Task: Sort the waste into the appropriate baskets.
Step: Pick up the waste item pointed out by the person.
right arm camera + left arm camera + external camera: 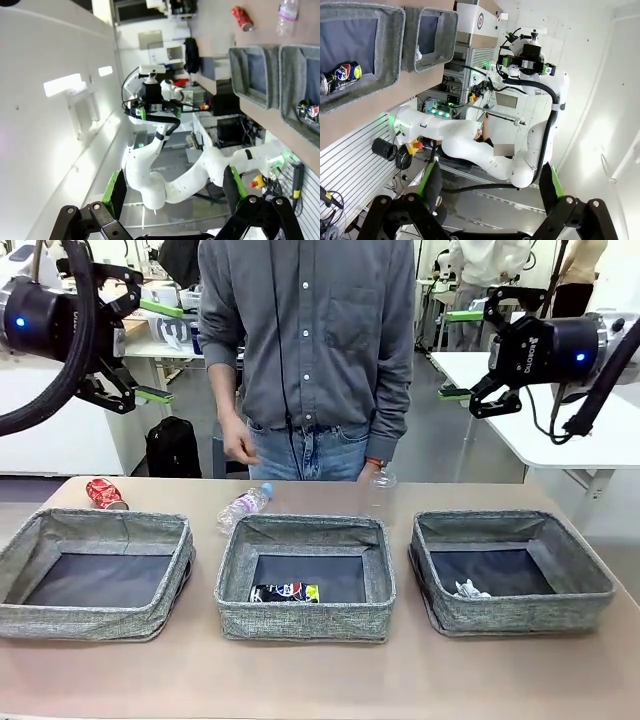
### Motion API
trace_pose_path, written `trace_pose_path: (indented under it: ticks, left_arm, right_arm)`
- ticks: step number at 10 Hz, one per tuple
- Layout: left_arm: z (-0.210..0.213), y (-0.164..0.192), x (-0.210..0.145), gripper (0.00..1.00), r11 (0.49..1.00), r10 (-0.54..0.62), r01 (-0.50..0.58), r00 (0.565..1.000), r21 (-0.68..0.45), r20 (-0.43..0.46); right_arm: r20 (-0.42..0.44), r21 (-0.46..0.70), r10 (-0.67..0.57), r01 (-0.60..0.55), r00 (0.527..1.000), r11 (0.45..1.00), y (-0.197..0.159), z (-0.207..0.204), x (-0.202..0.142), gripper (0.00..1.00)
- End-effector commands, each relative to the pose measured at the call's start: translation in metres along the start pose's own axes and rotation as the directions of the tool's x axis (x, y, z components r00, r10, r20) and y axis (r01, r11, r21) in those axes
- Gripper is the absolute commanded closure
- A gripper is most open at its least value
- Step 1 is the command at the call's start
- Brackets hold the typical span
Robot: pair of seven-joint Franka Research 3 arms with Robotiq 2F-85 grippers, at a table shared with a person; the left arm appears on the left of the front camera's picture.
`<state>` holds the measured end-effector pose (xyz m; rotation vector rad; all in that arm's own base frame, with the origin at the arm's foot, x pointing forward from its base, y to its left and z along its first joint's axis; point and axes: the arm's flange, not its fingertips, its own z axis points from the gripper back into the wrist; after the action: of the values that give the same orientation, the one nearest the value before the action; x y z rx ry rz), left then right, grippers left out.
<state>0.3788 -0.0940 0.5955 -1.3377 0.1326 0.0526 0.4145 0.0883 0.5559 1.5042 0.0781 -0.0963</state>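
Three grey fabric baskets stand in a row: left [60,620], middle [300,625] and right [520,618]. A flattened dark printed can [285,592] [340,77] [310,111] lies in the middle one, and a crumpled white paper wad [470,589] in the right one. Behind the left basket lies a crushed red can [105,493] [242,18]. A clear blue-capped bottle [245,506] [287,15] lies behind the middle basket. At the far edge, a clear plastic cup [383,478] sits just under the person's hand. My left gripper [158,352] [490,185] and right gripper [458,354] [175,187] hang high above the table, both open and empty.
A person in a grey shirt [310,340] stands at the far side, hands low near the table edge. A bare strip of table runs in front of the baskets. In each wrist view the other arm shows farther off.
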Motion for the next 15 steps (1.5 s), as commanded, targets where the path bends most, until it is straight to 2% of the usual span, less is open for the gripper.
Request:
trace_pose_path:
  ticks: [1, 10, 11, 13, 14, 15]
  left_arm:
    - [0.001, 0.0, 0.0, 0.0, 1.0, 0.002, -0.002, 1.0, 0.002, 0.003]
    - [0.0, 0.0, 0.0, 0.0, 1.0, 0.0, 0.0, 1.0, 0.0, 0.0]
    - [0.0, 0.001, 0.0, 0.0, 0.997, -0.017, 0.017, 1.0, 0.07, 0.004]
    - [0.01, 0.009, 0.01, 0.0, 0.947, -0.04, -0.01, 0.988, 0.32, 0.151]
    - [0.021, 0.015, 0.012, 0.0, 0.888, -0.108, 0.058, 0.99, 0.456, 0.086]
    - [0.04, 0.022, 0.015, 0.0, 0.779, -0.156, 0.061, 0.983, 0.624, 0.1]
  right_arm:
    - [0.002, 0.01, 0.004, -0.004, 1.0, 1.0, 0.002, 0.001, 0.001, 0.0]
    - [0.002, 0.01, 0.004, -0.004, 1.0, 1.0, 0.002, 0.001, 0.001, 0.0]
    - [0.002, 0.01, 0.004, -0.004, 1.0, 1.0, 0.002, 0.001, 0.001, 0.0]
    - [0.002, 0.01, 0.004, -0.004, 1.0, 1.0, 0.002, 0.001, 0.001, 0.0]
    - [0.002, 0.01, 0.004, -0.004, 1.0, 1.0, 0.002, 0.001, 0.001, 0.0]
    - [0.002, 0.01, 0.004, -0.004, 1.0, 1.0, 0.002, 0.001, 0.001, 0.0]
